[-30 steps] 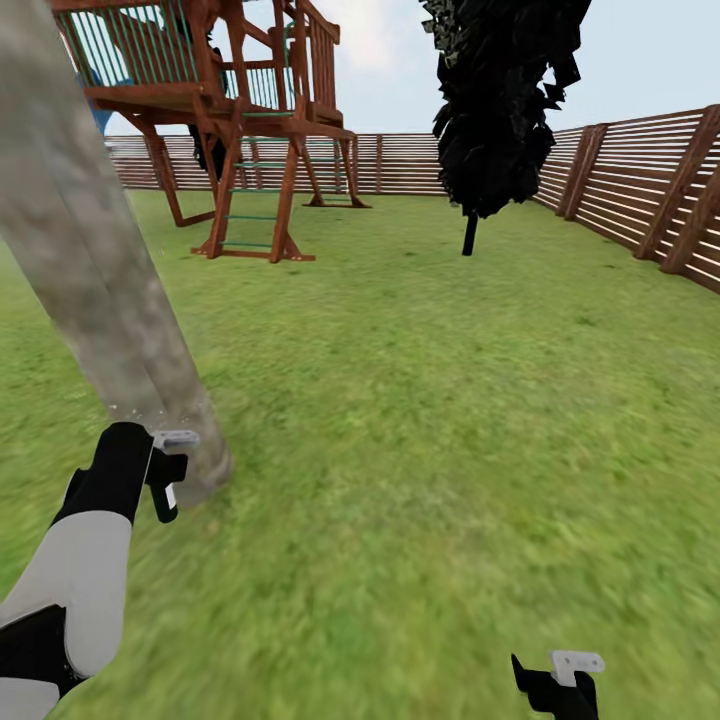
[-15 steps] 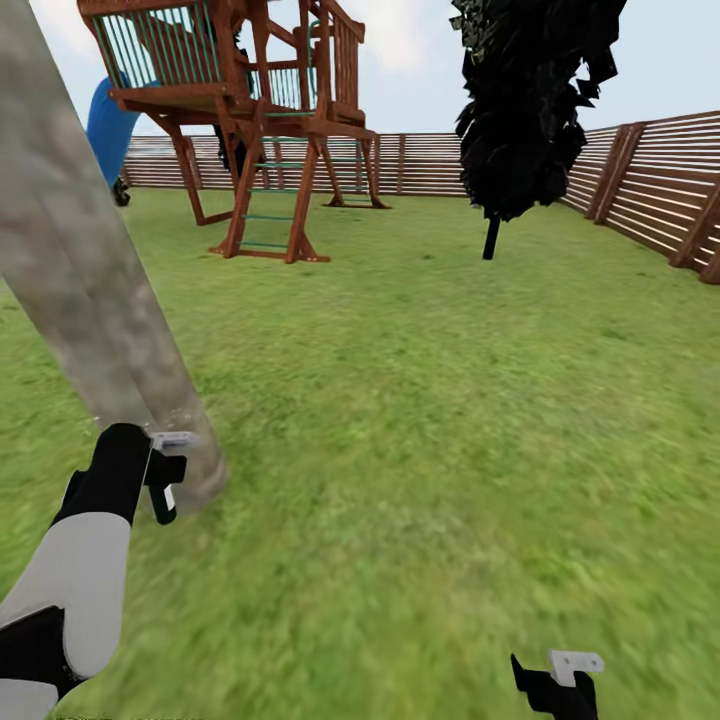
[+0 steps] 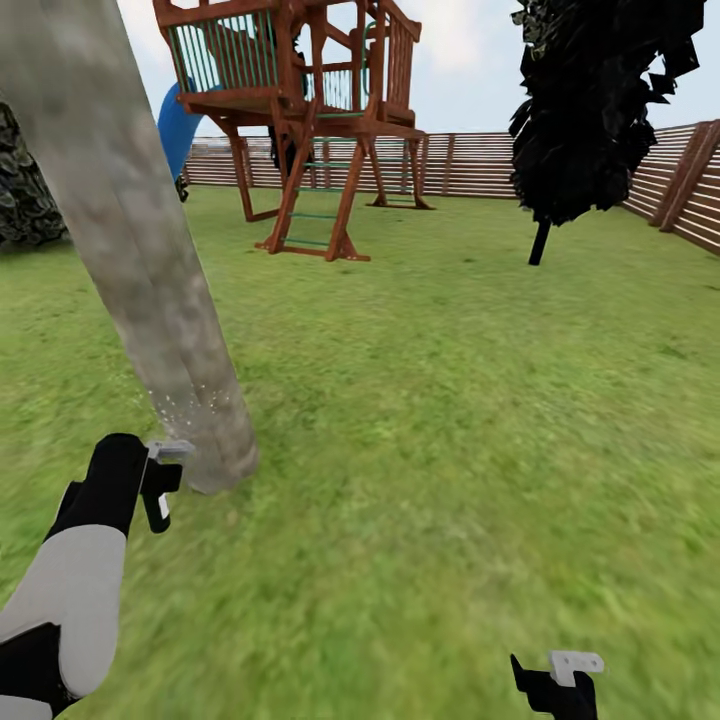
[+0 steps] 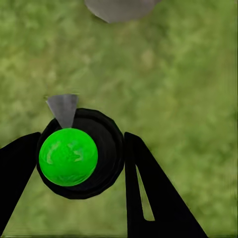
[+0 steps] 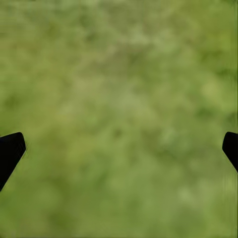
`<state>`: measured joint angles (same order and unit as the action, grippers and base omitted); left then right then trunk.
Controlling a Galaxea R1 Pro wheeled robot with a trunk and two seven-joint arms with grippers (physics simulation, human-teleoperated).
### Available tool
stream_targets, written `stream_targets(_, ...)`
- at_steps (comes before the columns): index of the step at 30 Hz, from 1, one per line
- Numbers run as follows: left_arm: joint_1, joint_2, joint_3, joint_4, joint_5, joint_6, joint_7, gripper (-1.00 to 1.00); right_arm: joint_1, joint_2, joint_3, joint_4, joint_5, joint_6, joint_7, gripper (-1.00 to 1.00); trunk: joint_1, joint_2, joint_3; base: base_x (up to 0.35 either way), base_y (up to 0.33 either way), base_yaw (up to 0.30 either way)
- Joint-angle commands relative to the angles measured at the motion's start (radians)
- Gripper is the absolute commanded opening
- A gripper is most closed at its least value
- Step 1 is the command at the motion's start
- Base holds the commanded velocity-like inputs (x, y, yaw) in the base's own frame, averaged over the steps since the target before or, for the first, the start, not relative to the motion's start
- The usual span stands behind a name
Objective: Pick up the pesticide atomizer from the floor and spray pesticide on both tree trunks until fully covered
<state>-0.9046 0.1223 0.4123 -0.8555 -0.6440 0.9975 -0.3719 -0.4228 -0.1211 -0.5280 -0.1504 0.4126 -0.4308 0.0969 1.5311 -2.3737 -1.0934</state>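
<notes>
Your left gripper [image 4: 79, 163] is clamped on the atomizer [image 4: 79, 153], whose nozzle points at the trunk [image 3: 150, 270] just ahead; pale specks dot the bark near its base. Your right gripper [image 5: 119, 148] hangs over the grass [image 3: 450, 420], fingers wide apart, holding nothing.

White left forearm [image 3: 70, 590] with black wrist, black left hand [image 3: 160, 495], grey bracket, black tapered fingers [image 4: 148, 193]
</notes>
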Motion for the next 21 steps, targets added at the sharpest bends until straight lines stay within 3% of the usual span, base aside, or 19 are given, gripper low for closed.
stream_targets(1,0.0,-0.001,0.002,0.0,-0.011,0.001,-0.01,-1.0,-0.001,0.0,-0.009,0.0,0.003,-0.003,0.007,1.0,0.0,0.0,-0.001,0.097,-0.044,0.112)
stream_targets(7,0.027,-0.003,0.0,0.006,-0.011,-0.004,-0.011,-1.0,-0.001,-0.002,-0.009,0.0,0.004,-0.003,0.006,1.0,0.0,0.0,-0.001,0.222,-0.149,0.014)
stream_targets(9,0.095,-0.002,-0.004,0.02,-0.012,-0.007,-0.01,-1.0,-0.001,-0.001,-0.008,0.001,0.005,-0.003,0.007,1.0,0.0,0.0,-0.001,0.237,-0.183,0.0)
stream_targets(11,0.113,-0.003,-0.003,0.019,-0.01,-0.013,-0.009,-1.0,-0.001,0.0,-0.007,0.002,0.005,-0.002,0.007,1.0,0.0,0.0,-0.001,0.236,-0.188,0.0)
stream_targets(16,0.13,-0.001,0.001,0.019,-0.011,-0.083,-0.008,-1.0,-0.001,0.002,-0.007,0.003,0.005,-0.002,0.007,1.0,0.0,0.0,-0.001,0.236,-0.189,0.009)
stream_targets(21,0.161,0.0,0.004,0.022,-0.01,-0.094,-0.009,-1.0,-0.001,0.003,-0.007,0.003,0.006,-0.002,0.007,1.0,0.0,0.0,-0.001,0.232,-0.18,0.229)
